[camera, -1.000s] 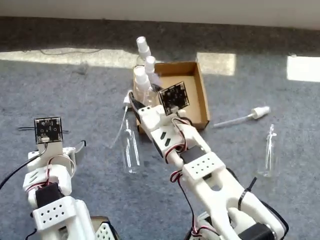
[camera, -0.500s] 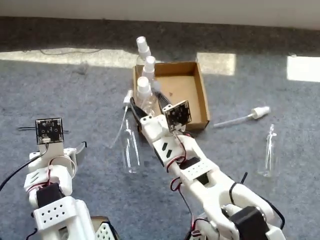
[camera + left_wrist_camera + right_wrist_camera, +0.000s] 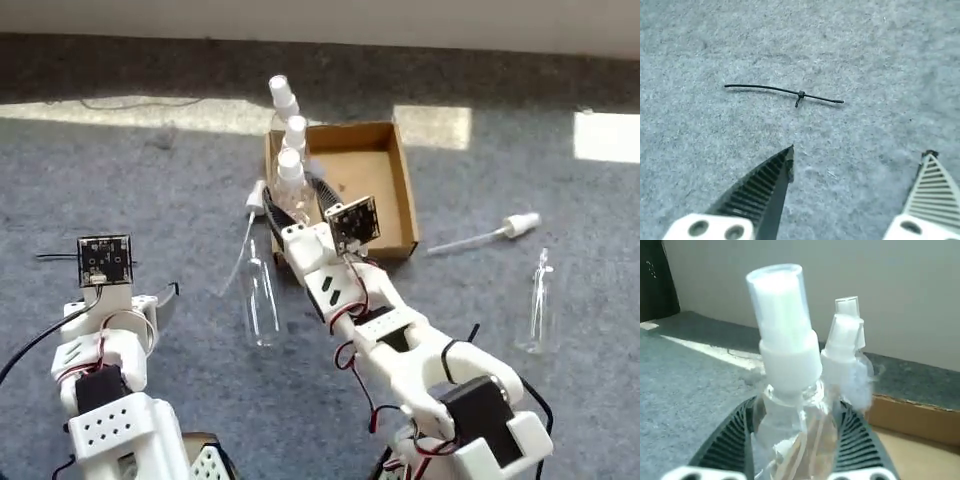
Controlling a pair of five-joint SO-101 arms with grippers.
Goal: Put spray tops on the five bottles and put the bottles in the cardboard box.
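The cardboard box (image 3: 398,190) lies open on the grey carpet. Two clear bottles with white spray tops (image 3: 283,96) (image 3: 296,130) stand along its left wall. My right gripper (image 3: 296,203) is shut on a third capped bottle (image 3: 290,172), upright at that same wall; the fingers (image 3: 856,440) press both sides of the bottle (image 3: 789,390). An uncapped bottle (image 3: 260,295) lies on the carpet left of the box, a loose spray top (image 3: 255,200) near its neck. Another bare bottle (image 3: 541,305) and spray top (image 3: 521,223) lie to the right. My left gripper (image 3: 152,300) hangs open over bare carpet.
A thin black tie (image 3: 790,93) lies on the carpet ahead of my left gripper (image 3: 860,175). Sunlit patches cross the carpet behind the box, and a pale wall (image 3: 900,285) rises at the far edge.
The right arm has lowered a little, while the bottle in its gripper shifted slightly closer to the other two. The left arm has barely moved.
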